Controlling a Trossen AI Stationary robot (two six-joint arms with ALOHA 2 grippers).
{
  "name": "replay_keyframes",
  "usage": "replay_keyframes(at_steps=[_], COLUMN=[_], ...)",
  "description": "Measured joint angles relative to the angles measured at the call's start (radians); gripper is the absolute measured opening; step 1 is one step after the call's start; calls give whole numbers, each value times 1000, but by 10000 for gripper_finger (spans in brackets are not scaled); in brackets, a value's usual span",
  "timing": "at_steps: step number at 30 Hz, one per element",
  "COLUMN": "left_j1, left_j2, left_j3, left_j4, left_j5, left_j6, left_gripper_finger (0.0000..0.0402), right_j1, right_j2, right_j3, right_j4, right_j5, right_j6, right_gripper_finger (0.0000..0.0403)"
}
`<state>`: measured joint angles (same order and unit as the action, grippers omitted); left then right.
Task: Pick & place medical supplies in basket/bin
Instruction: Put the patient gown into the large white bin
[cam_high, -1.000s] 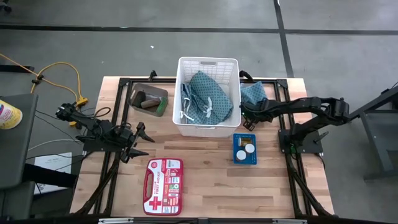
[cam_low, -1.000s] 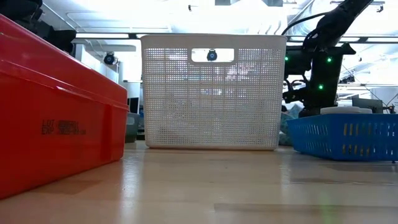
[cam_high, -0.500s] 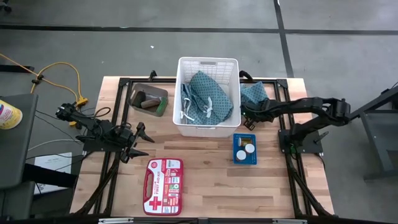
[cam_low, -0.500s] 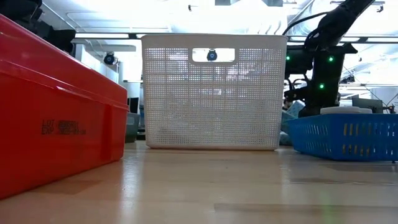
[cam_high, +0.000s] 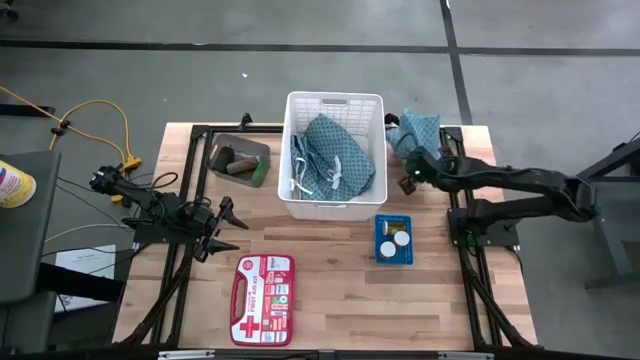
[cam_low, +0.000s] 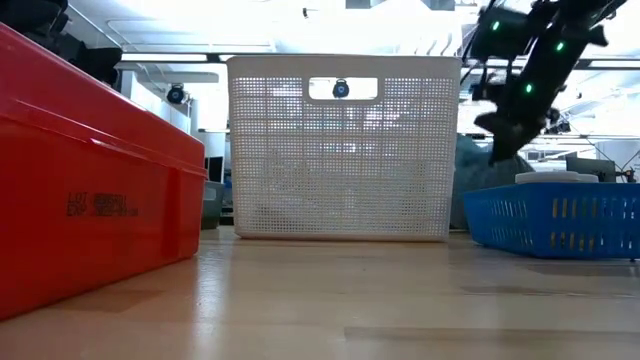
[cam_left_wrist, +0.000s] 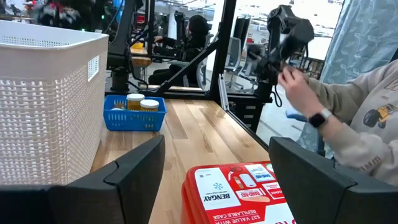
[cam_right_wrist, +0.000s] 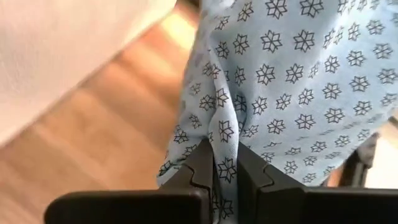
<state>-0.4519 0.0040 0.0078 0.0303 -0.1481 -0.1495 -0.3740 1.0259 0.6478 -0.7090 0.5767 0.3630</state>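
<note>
Over on the left side of the table, the left gripper (cam_high: 228, 228) sits idle with its fingers (cam_left_wrist: 134, 168) spread wide apart and nothing between them, parked above the bare wood near the red first-aid case (cam_high: 262, 286). Just beyond it, toward the far edge, the small dark bin (cam_high: 240, 160) holds a brown roll (cam_high: 228, 156) and a green piece (cam_high: 259, 172). Moving to the centre, the big white basket (cam_high: 334, 100) stands with one teal patterned cloth (cam_high: 337, 152) already lying inside, its white ties draped against the left wall. In front of the basket's right corner, the flat blue tray (cam_high: 379, 222) carries two white round caps (cam_high: 394, 233). Now to the right: the right gripper (cam_high: 410, 172) is clamped tight on the second teal cloth (cam_high: 416, 131), a fold of starred fabric pinched between its fingers (cam_right_wrist: 200, 168) in the wrist view. That cloth hangs partly raised, its lower part still on the table, just beside the basket's right wall and outside it. From table height, the right arm (cam_low: 530, 70) shows raised beside the basket. In the left wrist view, a person's hand (cam_left_wrist: 297, 93) shows beyond the table.
</note>
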Motion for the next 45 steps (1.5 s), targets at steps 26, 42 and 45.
replay_keyframes(at_steps=[26,42,45], left_j1=[0,0,0], left_j2=[0,0,0], left_j3=[0,0,0], left_j4=[0,0,0], left_j5=[-4,-3,-3], left_j6=[0,0,0], left_gripper_finger=[281,281,281], right_j1=[0,0,0], right_j2=[-178,-36,0], right_j3=[163,394,444], right_j4=[130,297,355], right_j5=[161,363,368], right_j6=[-176,-528,-599], right_gripper_finger=[17,18,18])
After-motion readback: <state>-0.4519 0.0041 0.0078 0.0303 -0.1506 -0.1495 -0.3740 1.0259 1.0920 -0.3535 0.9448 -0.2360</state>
